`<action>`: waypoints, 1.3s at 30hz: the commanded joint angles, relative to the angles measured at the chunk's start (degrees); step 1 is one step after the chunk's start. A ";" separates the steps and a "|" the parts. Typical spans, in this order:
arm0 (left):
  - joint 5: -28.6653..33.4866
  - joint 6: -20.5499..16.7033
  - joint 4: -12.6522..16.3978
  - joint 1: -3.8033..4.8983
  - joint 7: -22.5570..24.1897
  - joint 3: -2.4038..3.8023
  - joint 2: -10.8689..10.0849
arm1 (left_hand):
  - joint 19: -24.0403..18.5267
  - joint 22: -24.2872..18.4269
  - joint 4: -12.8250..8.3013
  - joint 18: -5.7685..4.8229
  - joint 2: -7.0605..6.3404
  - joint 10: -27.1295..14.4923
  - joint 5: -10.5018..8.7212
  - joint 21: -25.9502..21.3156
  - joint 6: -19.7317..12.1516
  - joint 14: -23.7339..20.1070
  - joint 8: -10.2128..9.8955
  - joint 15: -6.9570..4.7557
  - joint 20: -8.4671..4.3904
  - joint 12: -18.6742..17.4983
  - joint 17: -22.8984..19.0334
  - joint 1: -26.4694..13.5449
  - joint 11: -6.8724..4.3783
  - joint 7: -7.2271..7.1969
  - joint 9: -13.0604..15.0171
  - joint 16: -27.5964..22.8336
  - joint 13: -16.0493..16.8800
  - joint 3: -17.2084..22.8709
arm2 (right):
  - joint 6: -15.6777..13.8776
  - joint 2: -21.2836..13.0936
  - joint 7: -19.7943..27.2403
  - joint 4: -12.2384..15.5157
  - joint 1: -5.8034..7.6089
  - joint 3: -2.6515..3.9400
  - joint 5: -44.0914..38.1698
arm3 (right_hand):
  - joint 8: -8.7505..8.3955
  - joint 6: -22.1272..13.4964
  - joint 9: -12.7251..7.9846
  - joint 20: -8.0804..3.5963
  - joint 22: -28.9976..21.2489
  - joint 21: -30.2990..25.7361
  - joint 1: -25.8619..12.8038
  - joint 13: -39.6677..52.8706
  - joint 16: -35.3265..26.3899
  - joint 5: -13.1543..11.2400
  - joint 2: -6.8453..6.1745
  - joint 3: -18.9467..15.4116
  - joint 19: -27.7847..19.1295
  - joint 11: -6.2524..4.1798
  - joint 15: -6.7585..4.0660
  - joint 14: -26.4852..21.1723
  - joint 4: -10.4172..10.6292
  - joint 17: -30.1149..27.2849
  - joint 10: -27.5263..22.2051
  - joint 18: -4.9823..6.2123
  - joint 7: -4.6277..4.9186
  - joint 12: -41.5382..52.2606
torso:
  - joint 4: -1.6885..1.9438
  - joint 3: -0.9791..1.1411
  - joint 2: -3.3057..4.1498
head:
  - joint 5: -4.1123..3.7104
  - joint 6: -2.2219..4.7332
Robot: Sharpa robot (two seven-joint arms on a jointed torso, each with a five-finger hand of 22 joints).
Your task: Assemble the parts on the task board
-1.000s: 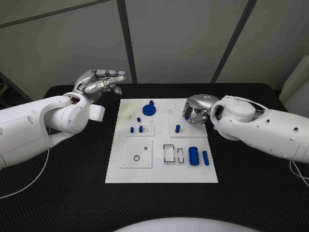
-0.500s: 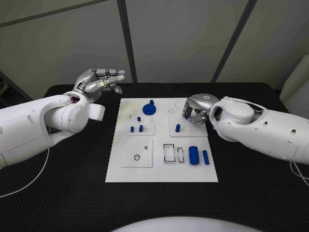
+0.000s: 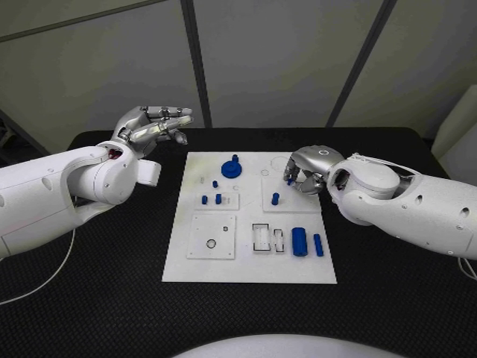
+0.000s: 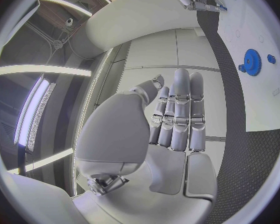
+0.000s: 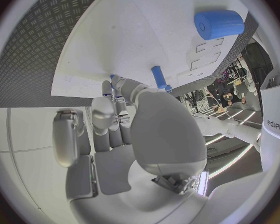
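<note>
The task board (image 3: 250,257) lies mid-table (image 3: 399,298), parts (image 3: 299,240) on it.

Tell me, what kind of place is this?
Probably a robotics test lab: a white task board with small blue parts lies on a black table, with plain wall panels behind.

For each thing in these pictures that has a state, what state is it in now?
left hand: raised beside the task board, holds nothing, fingers straight.
right hand: over the task board, pinching a small blue part.
blue gear: lying flat on the board.
blue peg: standing upright on its small plate.
large blue cylinder: lying on its side.
</note>
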 commanded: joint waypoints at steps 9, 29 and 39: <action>0.28 0.73 -0.32 0.06 0.41 0.05 -0.11 | -0.06 -0.06 -0.13 -1.08 0.47 0.09 0.18 -0.26 -0.01 0.09 -0.29 0.00 -0.22 -0.23 -0.08 0.30 0.16 0.14 0.05 -0.24 -0.07 0.20 | -5.21 -2.73 -0.28 4.23 0.19 1.24 -0.15 | 0.20 0.51 0.05 -0.53 12.19 0.17 -0.72 -0.02 0.37 -0.61 -0.17 -0.06 4.18 0.12 -0.29 0.53 0.42 -0.15 0.20 -0.37 -0.07 -0.25 | 0.02 -0.08 -0.04 | -0.07 0.22; 0.28 1.48 -0.96 0.06 0.13 0.05 1.39 | -0.06 -0.07 -0.19 -1.10 0.48 0.01 0.19 -0.30 -0.09 0.10 -0.35 0.03 -0.21 -0.28 -0.14 0.32 0.21 0.20 0.03 -0.43 -0.08 0.18 | -3.23 3.71 1.33 12.73 0.15 1.34 1.33 | 0.16 0.57 0.08 -0.55 12.28 0.27 -0.67 -0.02 0.42 -0.63 -0.16 0.07 4.22 0.07 -0.33 0.52 0.35 -0.23 0.17 -0.39 -0.13 -0.29 | 0.19 -0.16 0.03 | 1.93 0.09; 0.28 1.82 -1.35 0.07 -0.06 0.04 2.93 | -0.07 -0.08 -0.16 -1.11 0.56 0.01 0.18 -0.33 -0.10 0.11 -0.35 0.05 -0.20 -0.29 -0.16 0.29 0.23 0.22 0.03 -0.50 -0.08 0.19 | -0.52 8.51 2.41 11.07 -2.00 -1.41 0.97 | 0.12 0.54 0.08 -0.55 12.23 0.21 -0.65 -0.04 0.43 -0.62 -0.15 0.13 4.19 0.08 -0.34 0.51 0.31 -0.26 0.12 -0.37 -0.12 -0.31 | 0.08 -0.19 0.01 | 3.91 -0.45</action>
